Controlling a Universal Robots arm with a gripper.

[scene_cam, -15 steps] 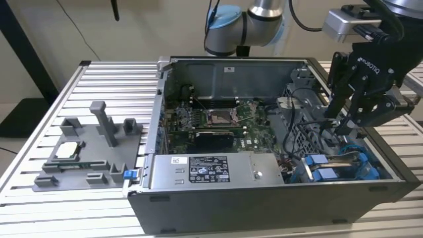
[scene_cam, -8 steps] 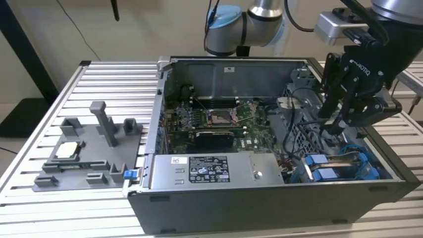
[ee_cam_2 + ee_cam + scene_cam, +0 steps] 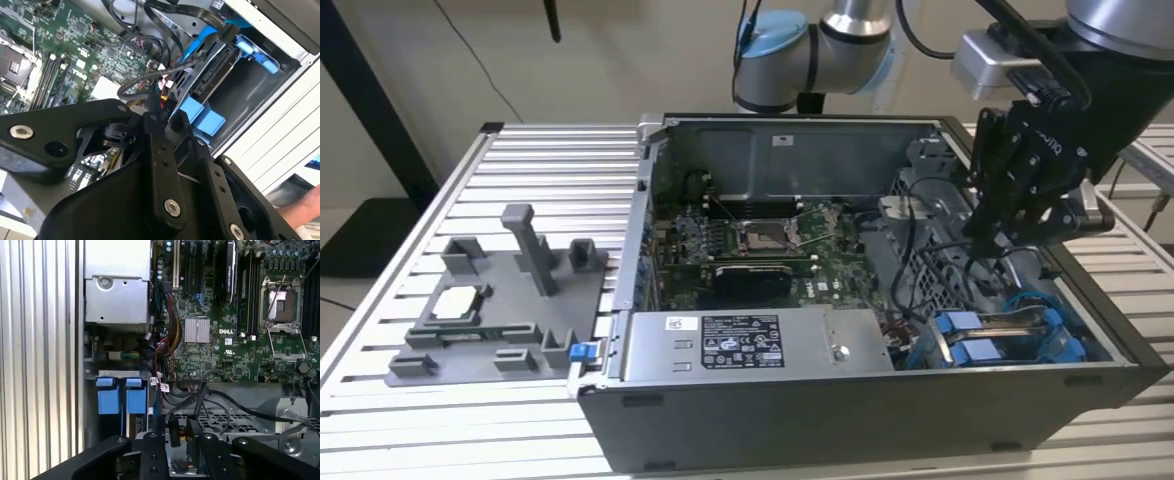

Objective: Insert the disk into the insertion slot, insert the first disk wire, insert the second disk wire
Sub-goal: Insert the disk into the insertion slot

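Here, the big slatted table (image 3: 520, 150) holds an open computer case (image 3: 854, 420). The grey power box (image 3: 747, 345) lies along the near edge of the case.

The gripper (image 3: 987, 240) hangs over the case's corner at the exterior view's right, above the drive bay. In the second wrist view its two fingers (image 3: 160, 145) are spread open and hold nothing. Black wires run below the tips.

The disk (image 3: 974, 350) sits in that near corner of the case, beside the power box. It looks to be already down in the insertion slot (image 3: 117, 374). In the first wrist view its two bright blue tabs (image 3: 107, 397) stand side by side at the slot's edge. In the second wrist view the disk (image 3: 210, 80) shows a flat dark face in a blue frame, with a long port along one end. A blue cable runs near it, but I cannot tell if it is plugged in.

I think a few things could go wrong. A bunch of black wires (image 3: 135, 85) loops close by, and it could catch on the fingers. A wire plug is small, so it might tip or slip once it is in the grip. If it meets the port crooked, it could jam or bend.
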